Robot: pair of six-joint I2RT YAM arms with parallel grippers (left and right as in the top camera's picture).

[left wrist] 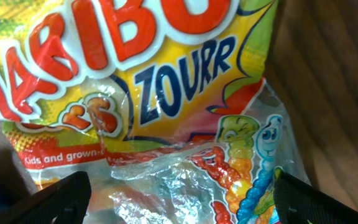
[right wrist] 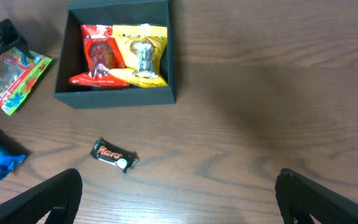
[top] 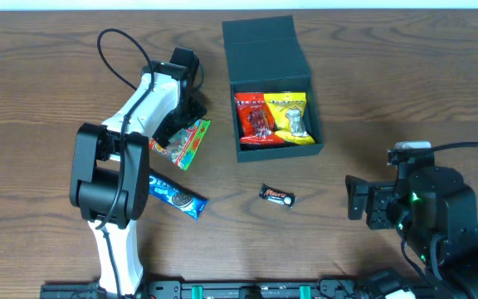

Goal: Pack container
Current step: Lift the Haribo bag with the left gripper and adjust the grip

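On the far middle of the desk [top: 388, 83], the dark green container [top: 279, 151] sat with its lid open. Inside it lay a red packet [top: 254, 119] and a yellow packet [top: 291, 116], side by side. To its left, the left end effector [left wrist: 179, 202] hung right over a bright gummy bag [top: 187, 143], its fingers spread wide, not squeezing. A blue cookie packet [top: 177, 196] lay near the bag, and a small candy bar [top: 277, 196] lay in front of the container. At the lower right, the right end effector [right wrist: 179, 199] was spread wide too, with nothing in it.
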